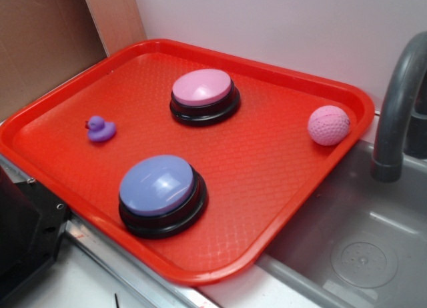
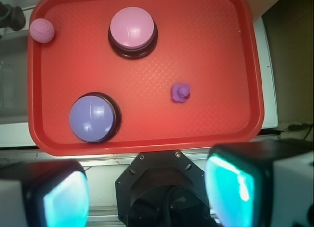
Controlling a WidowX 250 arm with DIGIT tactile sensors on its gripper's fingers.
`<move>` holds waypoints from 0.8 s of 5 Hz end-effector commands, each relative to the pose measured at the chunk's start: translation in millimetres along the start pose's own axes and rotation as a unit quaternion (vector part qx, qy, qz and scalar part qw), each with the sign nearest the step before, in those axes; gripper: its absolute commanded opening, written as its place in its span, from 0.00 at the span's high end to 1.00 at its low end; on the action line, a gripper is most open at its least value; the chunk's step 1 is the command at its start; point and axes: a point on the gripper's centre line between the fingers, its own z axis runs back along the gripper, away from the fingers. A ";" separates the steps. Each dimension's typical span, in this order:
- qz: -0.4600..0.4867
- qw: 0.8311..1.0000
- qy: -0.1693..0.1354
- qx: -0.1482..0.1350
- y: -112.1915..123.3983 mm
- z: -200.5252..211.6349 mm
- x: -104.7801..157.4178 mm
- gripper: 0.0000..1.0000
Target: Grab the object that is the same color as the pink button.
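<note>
Wrist view shows the gripper point(image 2: 147, 187) high above the red tray point(image 2: 230, 65), jaws spread wide and holding nothing. On the tray, the pink ball point(image 1: 328, 125) sits in a corner by the grey faucet point(image 1: 397, 108), well apart from the pink button point(image 1: 203, 89), blue button point(image 1: 158, 185) and purple duck point(image 1: 100, 129). No writing is readable.

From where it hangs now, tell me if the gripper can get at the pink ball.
Probably yes: the pink ball sits alone in the tray's corner, nothing over it, and the gripper is open.
</note>
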 end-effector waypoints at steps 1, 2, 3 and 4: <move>0.000 1.000 0.000 0.000 0.0 0.0 0.0 0.00; -0.055 0.998 -0.035 -0.024 -28.0 -16.7 26.0 0.00; -0.081 0.993 -0.073 -0.040 -46.9 -31.5 38.6 0.00; -0.113 0.987 -0.087 -0.067 -66.6 -50.6 50.8 0.00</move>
